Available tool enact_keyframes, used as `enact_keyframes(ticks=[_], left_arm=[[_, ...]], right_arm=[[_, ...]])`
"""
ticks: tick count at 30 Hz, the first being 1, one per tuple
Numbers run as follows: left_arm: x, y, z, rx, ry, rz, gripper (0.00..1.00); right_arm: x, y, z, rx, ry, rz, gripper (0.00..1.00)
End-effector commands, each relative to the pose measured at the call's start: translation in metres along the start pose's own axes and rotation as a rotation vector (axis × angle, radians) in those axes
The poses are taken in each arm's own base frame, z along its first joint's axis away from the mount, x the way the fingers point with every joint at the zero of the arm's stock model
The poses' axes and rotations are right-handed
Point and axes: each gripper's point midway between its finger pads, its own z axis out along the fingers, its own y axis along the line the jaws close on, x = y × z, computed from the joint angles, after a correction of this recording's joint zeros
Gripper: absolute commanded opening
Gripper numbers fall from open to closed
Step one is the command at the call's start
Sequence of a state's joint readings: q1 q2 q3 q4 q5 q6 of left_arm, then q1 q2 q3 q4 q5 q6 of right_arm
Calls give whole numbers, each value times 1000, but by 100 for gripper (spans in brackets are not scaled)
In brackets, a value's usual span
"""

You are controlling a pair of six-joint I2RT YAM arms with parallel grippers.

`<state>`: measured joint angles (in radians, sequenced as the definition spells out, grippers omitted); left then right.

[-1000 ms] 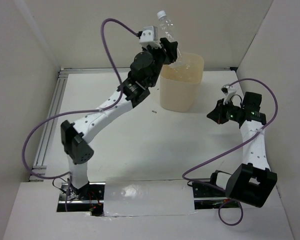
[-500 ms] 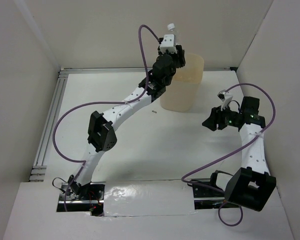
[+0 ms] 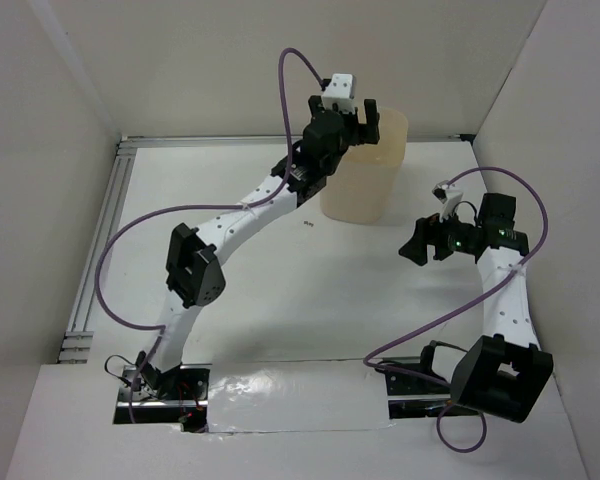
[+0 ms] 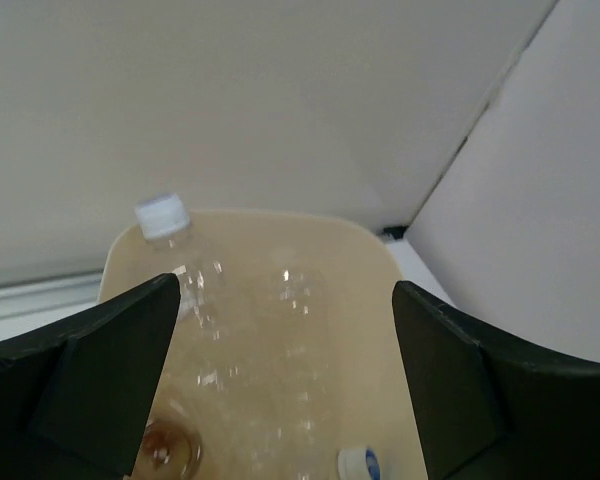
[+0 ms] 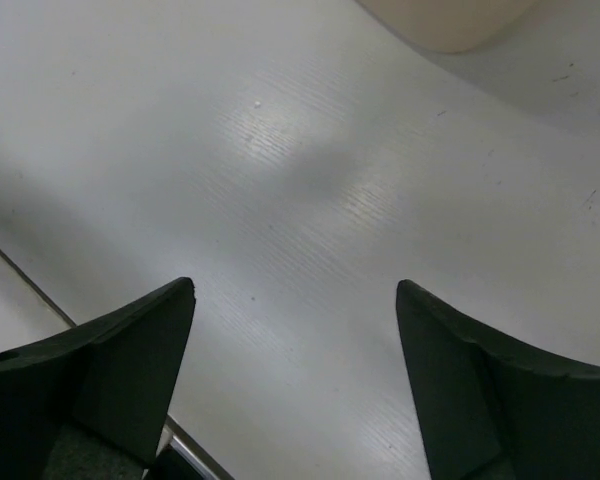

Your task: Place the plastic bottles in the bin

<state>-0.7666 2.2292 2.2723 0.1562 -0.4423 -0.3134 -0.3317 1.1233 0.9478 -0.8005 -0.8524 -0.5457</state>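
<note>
White table (image 3: pixel 280 290), boxed in by white walls on three sides. Aluminium rail (image 3: pixel 98 255) along its left edge. Purple cables (image 3: pixel 140 225) loop off both arms.

Beige translucent bin (image 3: pixel 363 185) stands upright at the far middle of the table, near the back wall.

Left arm is stretched far forward. The left gripper (image 3: pixel 359 117) hangs above the bin's near-left rim, pointing roughly level across the opening. In the left wrist view, both fingers (image 4: pixel 100 360) are spread wide with nothing between them, and neither touches the bin.

The plastic bottles (image 4: pixel 195 300) are seen through that gap, and all the visible ones are inside the bin.
- One clear crinkled bottle leans toward the far-left corner, its white cap (image 4: pixel 163 216) up at about rim height.
- A second clear bottle (image 4: pixel 298 295) is just to its right; its cap is not visible.
- Lower down, another white cap (image 4: pixel 357 463) with a bluish edge sits near the right wall.
- A brownish round patch (image 4: pixel 165 450) is at the lower left; I cannot tell what it is.
- The clear bodies overlap, so I cannot count them.

Right arm is folded at the right side of the table. The right gripper (image 3: pixel 413 247) points left, well apart from the bin and nearer the arm bases than it is. In the right wrist view, its fingers (image 5: pixel 100 390) are wide apart and hold nothing over bare tabletop. The bin's base just shows at the top edge of that view.
</note>
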Motion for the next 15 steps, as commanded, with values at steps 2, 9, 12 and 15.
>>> enact_keyframes(ticks=[2,9,12,15], left_arm=[[-120,-47,-80,174,-110,-23,100],[-94,-2,-249,354,88,-37,100],[-20,62,-291,239,286,-26,100],[33,121,-336,108,434,-19,100]], right_arm=[[-10,-7,-3,67,-6,2,93],[-30,-23,-22,255,-60,99,100],[-34,-26,-27,295,-82,82,100],[-36,-29,-28,335,-130,106,100]])
